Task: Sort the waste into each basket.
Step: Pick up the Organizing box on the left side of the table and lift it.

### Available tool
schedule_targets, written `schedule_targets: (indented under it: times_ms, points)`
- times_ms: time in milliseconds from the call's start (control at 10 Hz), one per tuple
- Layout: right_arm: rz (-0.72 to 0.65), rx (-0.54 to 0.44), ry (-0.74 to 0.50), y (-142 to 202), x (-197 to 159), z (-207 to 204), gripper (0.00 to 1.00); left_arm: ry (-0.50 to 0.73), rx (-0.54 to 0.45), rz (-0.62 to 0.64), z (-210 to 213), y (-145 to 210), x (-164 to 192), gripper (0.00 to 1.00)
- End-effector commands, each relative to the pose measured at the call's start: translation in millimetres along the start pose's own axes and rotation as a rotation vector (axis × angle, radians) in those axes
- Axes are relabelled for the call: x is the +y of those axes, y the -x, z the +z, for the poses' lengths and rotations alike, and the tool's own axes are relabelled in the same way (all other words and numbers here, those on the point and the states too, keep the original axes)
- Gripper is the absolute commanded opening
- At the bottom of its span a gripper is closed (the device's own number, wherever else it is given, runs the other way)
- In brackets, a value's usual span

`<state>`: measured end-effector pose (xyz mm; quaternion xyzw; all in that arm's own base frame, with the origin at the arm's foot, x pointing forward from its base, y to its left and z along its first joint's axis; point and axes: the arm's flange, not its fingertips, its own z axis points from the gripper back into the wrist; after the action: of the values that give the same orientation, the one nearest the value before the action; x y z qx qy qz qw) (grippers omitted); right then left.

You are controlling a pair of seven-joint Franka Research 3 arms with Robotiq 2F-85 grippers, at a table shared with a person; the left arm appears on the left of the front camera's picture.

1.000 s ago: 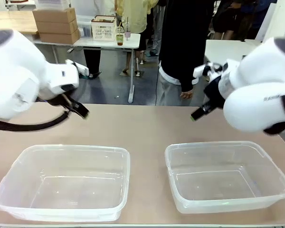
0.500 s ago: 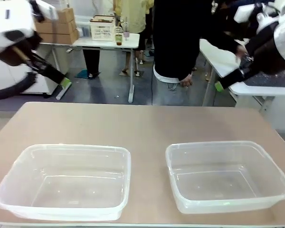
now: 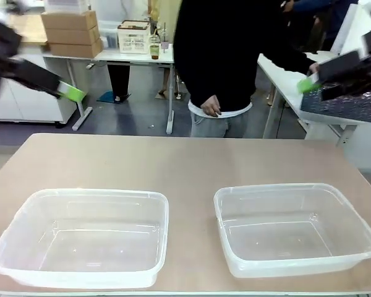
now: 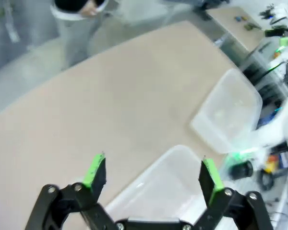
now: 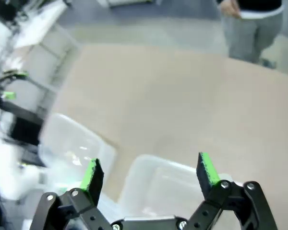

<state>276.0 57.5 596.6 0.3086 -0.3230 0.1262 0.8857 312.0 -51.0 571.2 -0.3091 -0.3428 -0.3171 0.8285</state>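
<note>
Two clear plastic baskets stand side by side on the tan table near its front edge, the left basket (image 3: 93, 193) and the right basket (image 3: 278, 187), and nothing lies in either. The waste is out of view. My left gripper (image 3: 71, 93) hangs high at the far left, beyond the table's back edge, open. High at the far right is my right gripper (image 3: 308, 82), open as well. The left wrist view looks down past the open left gripper (image 4: 151, 172) at one basket (image 4: 177, 158) and the other (image 4: 230, 105). Below the open right gripper (image 5: 149, 171) lie a basket (image 5: 158, 167) and its neighbour (image 5: 72, 139).
A person in a black top (image 3: 229, 55) stands at the table's far side, one hand (image 3: 209, 111) hanging, the other arm stretched towards a dark grey basket (image 3: 343, 102) on a side table at the right. The tan tabletop (image 3: 185, 161) behind the baskets is bare.
Both arms have risen and swung outward from over the table's back half to the picture's upper corners. The person has shifted left and reached towards the side table. Both grippers stay open.
</note>
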Motion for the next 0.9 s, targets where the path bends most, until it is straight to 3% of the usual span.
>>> schedule_targets:
  times_ms: [0,100,200,300,400,500,600,700,800]
  points:
    - [-0.381,-0.246,-0.184,48.0,-39.7,58.9,1.0,0.286,-0.275,0.364,59.0,35.4,28.3,1.0]
    - [-0.434,-0.331,-0.119,62.8,-54.5,81.8,1.0,0.235,-0.363,0.435,73.8,48.9,33.0,1.0]
    - [-0.425,-0.389,0.007,73.3,-63.4,92.5,1.0,0.139,-0.386,0.496,76.3,51.0,35.9,1.0]
    - [-0.255,-0.166,-0.144,8.7,-39.1,82.1,1.0,0.206,-0.207,0.207,70.2,28.4,34.8,1.0]
    - [-0.255,-0.166,-0.144,8.7,-39.1,82.1,1.0,0.206,-0.207,0.207,70.2,28.4,34.8,1.0]
    - [-0.362,-0.28,-0.097,20.7,-59.0,123.7,1.0,0.206,-0.207,0.207,70.2,28.4,34.8,1.0]
    - [-0.286,-0.188,-0.04,11.9,-47.4,108.6,1.0,0.213,-0.261,0.307,88.6,38.4,41.0,1.0]
    - [-0.219,-0.134,-0.061,3.0,-36.8,97.6,1.0,0.285,-0.198,0.225,77.2,29.1,32.7,1.0]
    - [-0.185,-0.067,-0.08,-8.5,-19.9,79.6,1.0,0.269,-0.127,0.199,75.4,30.8,30.4,1.0]
